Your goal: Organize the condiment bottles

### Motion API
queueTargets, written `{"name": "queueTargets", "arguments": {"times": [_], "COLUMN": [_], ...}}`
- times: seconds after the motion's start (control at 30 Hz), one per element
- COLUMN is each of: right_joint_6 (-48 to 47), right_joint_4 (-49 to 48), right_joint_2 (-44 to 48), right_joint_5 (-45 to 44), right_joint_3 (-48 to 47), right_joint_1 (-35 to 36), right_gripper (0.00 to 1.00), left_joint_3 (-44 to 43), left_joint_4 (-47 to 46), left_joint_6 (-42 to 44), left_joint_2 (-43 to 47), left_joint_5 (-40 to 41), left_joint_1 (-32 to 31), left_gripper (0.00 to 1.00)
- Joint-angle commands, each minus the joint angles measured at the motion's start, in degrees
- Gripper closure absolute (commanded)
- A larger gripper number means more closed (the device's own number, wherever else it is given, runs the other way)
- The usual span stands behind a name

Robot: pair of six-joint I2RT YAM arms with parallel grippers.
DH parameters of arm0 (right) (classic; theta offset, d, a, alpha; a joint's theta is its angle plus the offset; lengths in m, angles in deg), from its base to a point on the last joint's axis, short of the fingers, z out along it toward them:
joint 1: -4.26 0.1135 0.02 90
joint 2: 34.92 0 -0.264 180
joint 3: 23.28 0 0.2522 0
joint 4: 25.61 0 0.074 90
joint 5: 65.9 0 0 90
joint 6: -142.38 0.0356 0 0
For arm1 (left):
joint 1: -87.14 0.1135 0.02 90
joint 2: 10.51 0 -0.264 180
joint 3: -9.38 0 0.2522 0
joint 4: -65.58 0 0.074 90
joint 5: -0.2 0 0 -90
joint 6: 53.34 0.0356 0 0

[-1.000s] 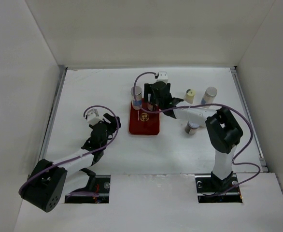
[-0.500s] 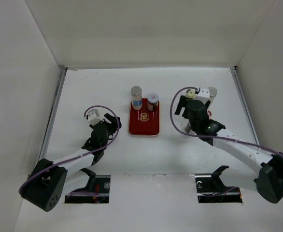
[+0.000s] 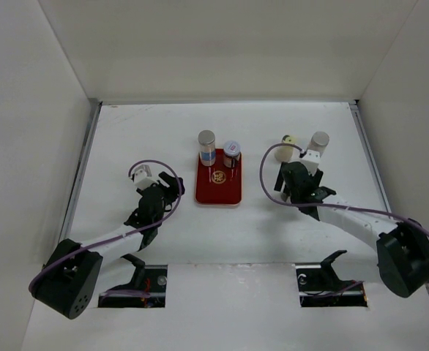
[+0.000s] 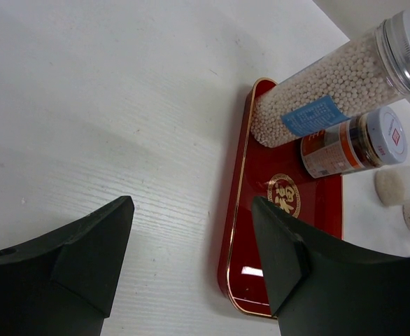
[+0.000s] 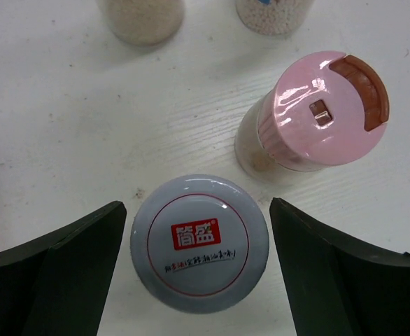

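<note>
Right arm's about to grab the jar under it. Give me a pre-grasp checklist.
1. Right gripper open, straddling the pale-lidded jar: ok.
2. Jar centred between the fingers: ok.
3. Pink-capped bottle clear of the grip: cannot tell, it stands close.
4. Bare room on the red tray: ok.
5. Left gripper open, empty, left of the tray: ok.
</note>
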State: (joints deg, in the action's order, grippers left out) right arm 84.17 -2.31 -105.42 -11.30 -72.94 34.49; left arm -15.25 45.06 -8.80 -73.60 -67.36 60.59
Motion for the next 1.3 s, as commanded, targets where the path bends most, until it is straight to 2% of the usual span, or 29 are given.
{"name": "queueTargets", "arguments": {"times": [0.0,0.03,0.13,0.23,0.3,0.4,0.63,0.97,1.2,1.27], "right_joint_6": [0.55,0.38,0.38,-1.37,-2.96,-3.31,-6.12,-9.29,-10.08,-9.82], "right_joint_4": [-4.18,-4.35,-4.0,-4.09,-4.18,-3.21,-11.9,-15.69,-16.92,-16.75], "right_joint_2": [-2.27,-3.06,-2.28,2.11,3.52,0.9,-15.26,-36.01,-42.43,-43.23], "right_joint_5": [1.29,1.38,0.16,-2.48,-2.57,-1.0,2.96,7.45,7.54,7.62], "right_joint_3": [-2.68,-2.77,-2.86,-4.0,-6.19,-11.19,-24.64,-42.92,-47.07,-47.51], "right_joint_1": [-1.54,-1.89,-1.63,1.25,3.89,8.55,18.05,19.55,19.55,19.55], "right_gripper": [0.13,0.16,0.36,0.46,0.46,0.46,0.45,0.44,0.42,0.39], "left_joint_3": [-0.99,-0.9,-0.55,-0.64,-0.64,-0.81,-0.29,-0.11,-0.2,-0.11], "left_joint_4": [-2.46,-2.46,-2.54,-2.54,-2.54,-2.63,-2.72,-2.19,-2.45,-2.63], "left_joint_6": [-0.43,-0.43,-0.43,-0.52,-0.52,-0.52,-0.52,-0.52,-0.52,-0.6], "left_joint_2": [0.16,0.51,1.22,0.78,1.21,0.17,1.48,2.53,1.74,1.92], "left_joint_5": [-0.46,-0.64,0.15,-0.29,0.23,0.5,0.77,-0.02,-0.2,0.24], "left_joint_1": [0.14,0.22,0.22,0.31,-0.13,-0.13,0.4,1.01,1.1,1.02], "left_gripper": [0.33,0.33,0.33,0.33,0.33,0.33,0.33,0.33,0.33,0.33]}}
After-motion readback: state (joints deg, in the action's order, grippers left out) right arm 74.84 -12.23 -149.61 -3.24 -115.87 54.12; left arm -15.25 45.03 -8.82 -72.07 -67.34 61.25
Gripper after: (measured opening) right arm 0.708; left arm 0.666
